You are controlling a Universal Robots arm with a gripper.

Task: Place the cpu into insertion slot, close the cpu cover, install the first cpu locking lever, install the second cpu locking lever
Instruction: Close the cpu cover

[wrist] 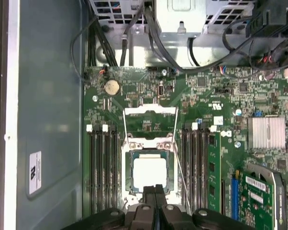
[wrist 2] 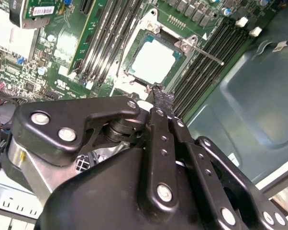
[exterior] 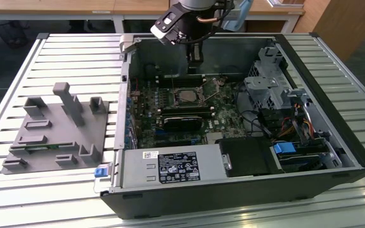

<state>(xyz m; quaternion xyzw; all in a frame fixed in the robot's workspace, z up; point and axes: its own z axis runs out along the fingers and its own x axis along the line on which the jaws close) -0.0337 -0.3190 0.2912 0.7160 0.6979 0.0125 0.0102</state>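
CPU seated in insertion slot, mid-motherboard, inside open computer case. Placement judged done. CPU cover flipped open, clear of socket. Locking lever unlatched. Gripper clenched, empty, tips at socket edge. Cover and both levers outstanding.

Open air lies over the cpu, just ahead of the tool. Memory slots flank the cpu on both sides. The opened cpu cover stands just beyond, with cables farther off.
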